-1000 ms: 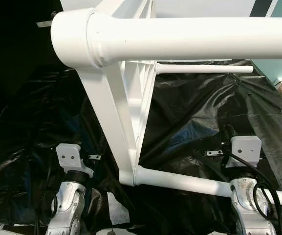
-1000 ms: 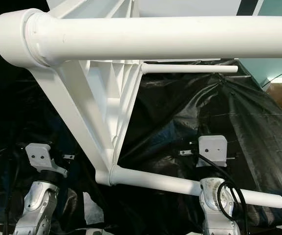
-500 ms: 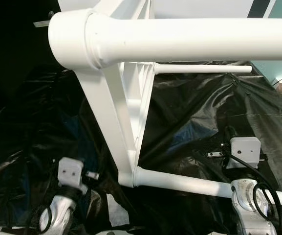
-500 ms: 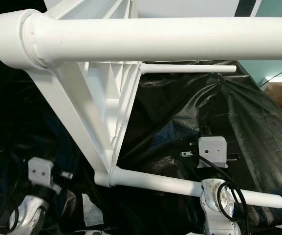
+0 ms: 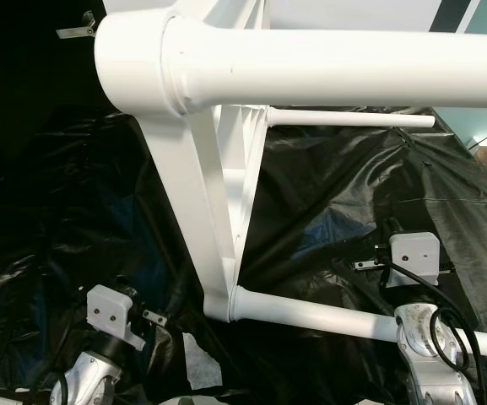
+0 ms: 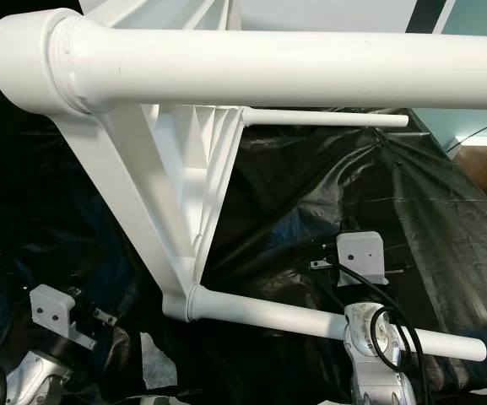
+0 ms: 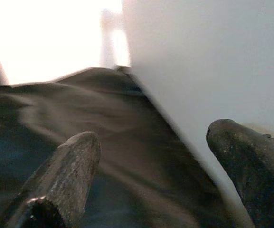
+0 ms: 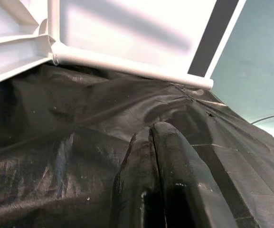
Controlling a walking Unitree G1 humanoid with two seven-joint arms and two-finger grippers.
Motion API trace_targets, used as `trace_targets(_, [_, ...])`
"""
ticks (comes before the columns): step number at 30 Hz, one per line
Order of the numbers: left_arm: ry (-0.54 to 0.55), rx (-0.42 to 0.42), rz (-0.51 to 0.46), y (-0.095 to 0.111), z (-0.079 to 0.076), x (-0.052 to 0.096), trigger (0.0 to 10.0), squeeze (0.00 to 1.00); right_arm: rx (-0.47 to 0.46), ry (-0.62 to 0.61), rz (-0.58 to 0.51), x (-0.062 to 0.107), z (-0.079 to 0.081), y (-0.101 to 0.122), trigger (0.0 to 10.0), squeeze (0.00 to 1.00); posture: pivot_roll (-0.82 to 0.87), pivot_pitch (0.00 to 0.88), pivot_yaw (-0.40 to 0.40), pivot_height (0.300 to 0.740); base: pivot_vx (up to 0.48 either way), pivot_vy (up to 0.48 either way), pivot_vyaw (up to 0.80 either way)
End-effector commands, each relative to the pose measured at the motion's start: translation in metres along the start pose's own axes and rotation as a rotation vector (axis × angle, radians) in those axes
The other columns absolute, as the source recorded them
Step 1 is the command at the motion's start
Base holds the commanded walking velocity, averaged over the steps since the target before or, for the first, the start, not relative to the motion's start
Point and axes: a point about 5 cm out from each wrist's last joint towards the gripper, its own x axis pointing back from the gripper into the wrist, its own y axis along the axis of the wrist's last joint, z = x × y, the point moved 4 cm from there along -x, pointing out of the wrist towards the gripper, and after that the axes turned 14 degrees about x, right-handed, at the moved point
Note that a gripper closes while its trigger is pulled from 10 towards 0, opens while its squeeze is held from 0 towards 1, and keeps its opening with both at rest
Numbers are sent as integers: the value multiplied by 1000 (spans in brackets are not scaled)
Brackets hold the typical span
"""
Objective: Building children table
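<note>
Table frame [image 5: 218, 194] stands between spread left end effector [image 7: 151, 156] and closed right end effector [image 8: 158, 156].

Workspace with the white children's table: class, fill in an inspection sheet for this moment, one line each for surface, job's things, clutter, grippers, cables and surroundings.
Surface: crumpled black plastic sheet covers the work area.
Job's things: white table frame lies on its side; three white legs point toward the robot's right.
Clutter: pale patch showing among the sheet's folds near the frame's lower corner; what it is cannot be told.
Grippers: left gripper open beside a white surface, holding nothing; right gripper shut, empty, over the sheet.
Cables: black cables loop around the right wrist.
Surroundings: teal wall and a dark vertical strip behind the table.
</note>
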Motion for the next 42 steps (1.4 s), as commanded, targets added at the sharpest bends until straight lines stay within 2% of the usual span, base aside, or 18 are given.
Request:
trace_targets(1, [-97,76,28,1,-10,5,10000,0,9,18,11,0,3,-3,10000,0,25,21,-36,740,0,0,0])
trace_targets(3, [-156,99,56,2,-14,11,10000,0,17,26,9,-1,5,-4,10000,0,29,21,-43,740,0,0,0])
trace_targets(5, [-156,99,56,2,-14,11,10000,0,17,26,9,-1,5,-4,10000,0,29,21,-43,740,0,0,0])
trace_targets(7, [-237,109,117,-3,-21,21,10000,0,24,35,8,-2,6,-6,10000,0,32,20,-49,740,0,0,0])
trace_targets(13, [-288,125,134,-2,-28,25,10000,0,33,41,8,-4,6,-7,10000,0,35,20,-55,740,0,0,0])
trace_targets(15, [-304,132,122,2,-32,24,10000,0,36,43,8,-4,6,-7,10000,0,35,18,-57,740,0,0,0])
trace_targets(16, [-313,147,88,11,-35,20,10000,0,39,46,8,-5,7,-8,10000,0,36,16,-61,740,0,0,0])
trace_targets(18, [-313,147,88,11,-35,20,10000,0,39,46,8,-5,7,-8,10000,0,36,16,-61,740,0,0,0])
trace_targets(20, [-321,147,38,25,-35,10,10000,0,42,52,5,-6,8,-8,10000,0,39,12,-62,740,0,0,0])
trace_targets(27, [-284,136,23,26,-29,-4,10000,0,46,48,-4,-10,7,-6,10000,0,34,7,-59,740,0,0,0])
trace_targets(29, [-253,167,-12,27,-29,-12,10000,0,46,42,-5,-11,6,-5,10000,0,30,6,-57,740,0,0,0])
trace_targets(35, [-268,214,-25,30,-35,-15,10000,0,47,38,-4,-11,5,-6,10000,0,23,7,-53,740,0,0,0])
trace_targets(42, [-344,293,-17,36,-43,-11,10000,0,51,32,4,-11,4,-7,10000,0,19,10,-54,740,0,0,0])
